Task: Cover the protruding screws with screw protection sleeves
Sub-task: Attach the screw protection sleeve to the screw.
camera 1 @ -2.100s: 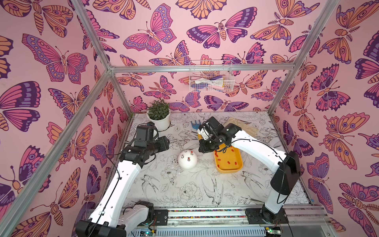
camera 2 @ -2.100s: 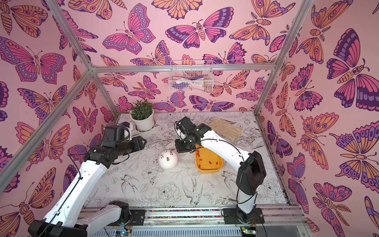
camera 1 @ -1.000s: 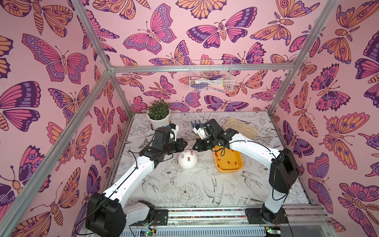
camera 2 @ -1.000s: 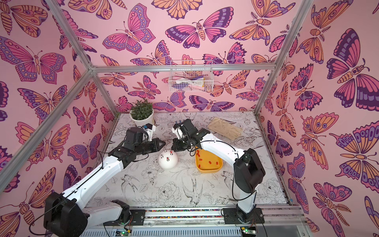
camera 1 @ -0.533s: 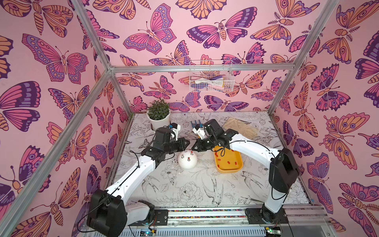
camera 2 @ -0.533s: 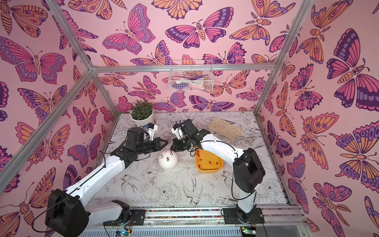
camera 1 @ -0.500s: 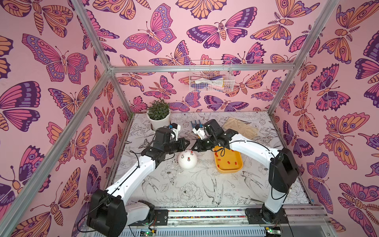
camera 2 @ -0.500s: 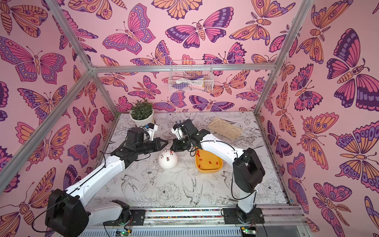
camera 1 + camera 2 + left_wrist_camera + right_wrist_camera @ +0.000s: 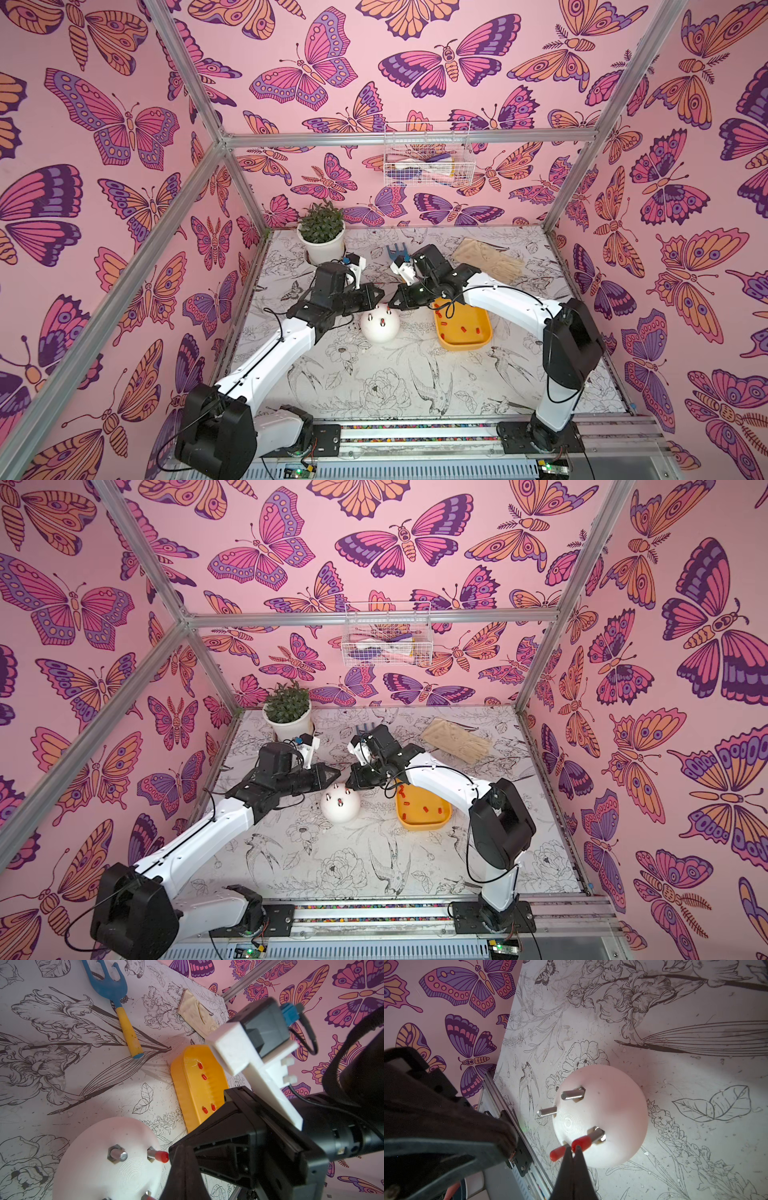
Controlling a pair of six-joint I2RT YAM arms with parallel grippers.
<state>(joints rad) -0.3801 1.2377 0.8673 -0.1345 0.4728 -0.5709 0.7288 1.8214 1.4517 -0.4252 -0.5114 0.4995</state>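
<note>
Nearest, on the table point(image 9: 374, 386), the white dome point(image 9: 380, 332) is found at centre. Four protruding screws point(image 9: 572, 1095) are counted on it: two bare, two covered by screw protection sleeves point(image 9: 558, 1153). The right gripper point(image 9: 575, 1148), jaws pressed together with nothing between them, is set with its tips touching one fitted sleeve. The left gripper point(image 9: 381, 293), likewise closed and empty, is held close to the dome at 12 o'clock; contact cannot be told. At 3 o'clock, loose sleeves point(image 9: 463, 329) are noted in the yellow tray point(image 9: 461, 345). Beyond, a garden fork point(image 9: 122, 1016) at 12 and a potted plant point(image 9: 322, 235) at 11 are recorded.
</note>
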